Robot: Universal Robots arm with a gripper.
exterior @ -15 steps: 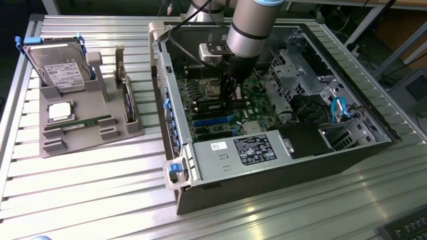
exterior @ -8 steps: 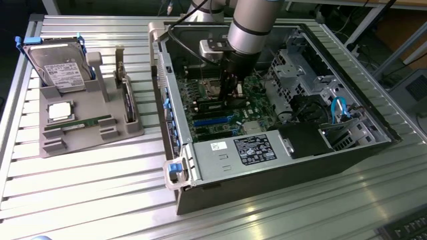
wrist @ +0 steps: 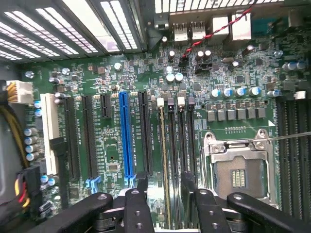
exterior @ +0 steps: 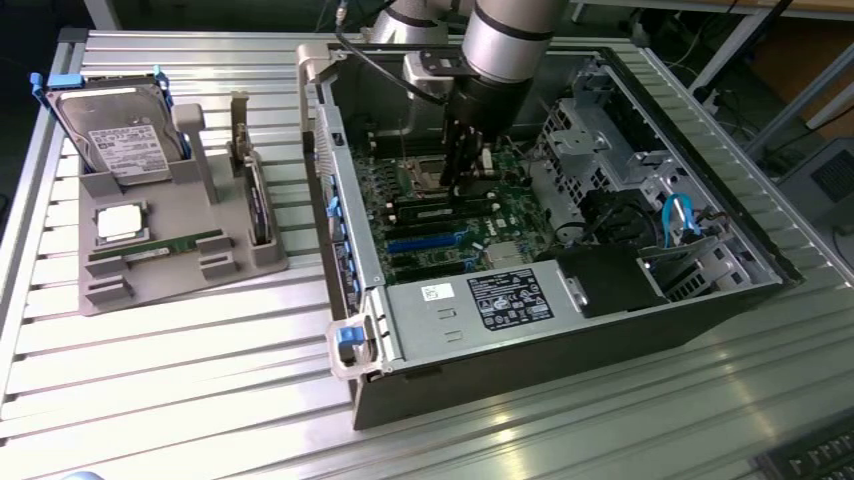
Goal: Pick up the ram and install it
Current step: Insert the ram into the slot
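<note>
**Handling a skinny memory stick: what you get from each camera**

Starting at the exterior view's left, you've got the grey parts holder (exterior: 187,275) with the hard drive (exterior: 118,140) standing in its blue caddy, the square silver processor (exterior: 118,222) lying flat below it, and a thin green stick (exterior: 160,245) lying in a groove beside that. Further right is the open PC case (exterior: 561,330), with the gripper (exterior: 461,185) reaching straight down to the motherboard (exterior: 454,235).

From out there you can't tell what the fingers are doing. The wrist view sorts that out. Going across the board, you pass the blue expansion slot (wrist: 126,136) and then the ram (wrist: 162,145). It stands on edge in a memory slot and looks seated to me. The empty processor socket (wrist: 238,170) is just beyond it. The two black fingertips (wrist: 142,187) sit either side of the ram with a gap on each side. So the jaws are open and holding nothing.

My take on how it handles:
- It's very light and stiff, but thin enough to crack if you twist it.
- The flat faces carry chips, so I'd pinch it across those faces near the middle of its length.
- Keep it square to the slot, and keep off the gold contact edge.
- The board is smooth, so a light grip could let it slide.
</note>
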